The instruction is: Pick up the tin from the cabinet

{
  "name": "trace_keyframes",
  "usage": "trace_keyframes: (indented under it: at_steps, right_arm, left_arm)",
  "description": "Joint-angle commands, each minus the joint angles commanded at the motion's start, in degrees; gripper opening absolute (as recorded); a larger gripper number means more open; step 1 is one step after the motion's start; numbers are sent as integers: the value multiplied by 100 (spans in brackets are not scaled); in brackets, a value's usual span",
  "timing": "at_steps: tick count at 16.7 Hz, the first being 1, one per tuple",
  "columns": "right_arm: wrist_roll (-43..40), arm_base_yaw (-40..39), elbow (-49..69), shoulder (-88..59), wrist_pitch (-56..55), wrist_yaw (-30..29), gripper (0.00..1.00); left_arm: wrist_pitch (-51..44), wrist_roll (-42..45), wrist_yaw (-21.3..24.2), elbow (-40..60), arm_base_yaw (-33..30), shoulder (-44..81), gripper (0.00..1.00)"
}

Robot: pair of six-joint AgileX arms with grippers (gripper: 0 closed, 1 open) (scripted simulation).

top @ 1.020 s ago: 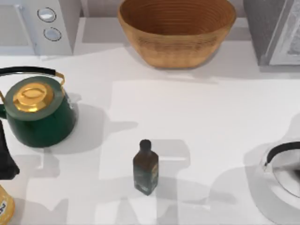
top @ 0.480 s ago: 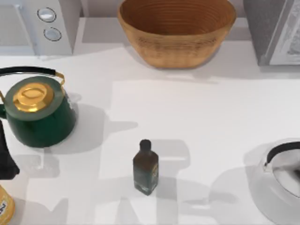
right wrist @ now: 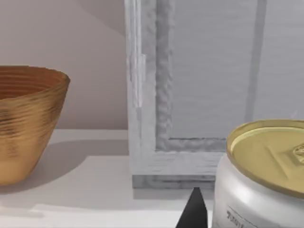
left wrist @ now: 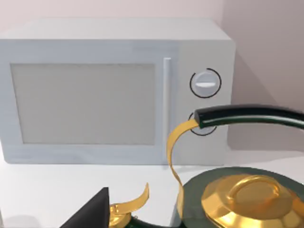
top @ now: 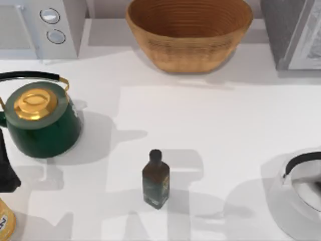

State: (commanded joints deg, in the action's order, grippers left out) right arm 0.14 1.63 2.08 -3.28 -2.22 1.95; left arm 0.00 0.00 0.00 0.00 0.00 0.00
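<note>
The cabinet (top: 296,32) door is closed; tin (right wrist: 266,175) beside right claw.

You see a dark green kettle (top: 42,125) with a gold lid (top: 34,103), a ribbed tan woven basket (top: 188,32), a dark glass bottle (top: 155,179), a white microwave (left wrist: 114,90), and a white tin (right wrist: 259,183) with a gold top.

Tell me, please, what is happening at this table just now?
The right wrist view shows a tin with a gold lid close up, in front of the grey cabinet, so the right arm seems to be at it. In the top view, a green kettle, a dark bottle and a wicker basket stand untouched on the table.
</note>
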Motion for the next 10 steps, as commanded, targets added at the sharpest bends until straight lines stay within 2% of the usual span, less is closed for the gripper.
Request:
trace_keyframes:
  at_steps: [4, 10]
  right_arm:
    - [9, 419, 723, -1147, -761, 762, 0]
    - [30, 1291, 2261, -4313, -2521, 2567, 0]
  left_arm:
    - [0, 0, 0, 0, 0, 0, 100]
    - [0, 0, 0, 0, 0, 0, 100]
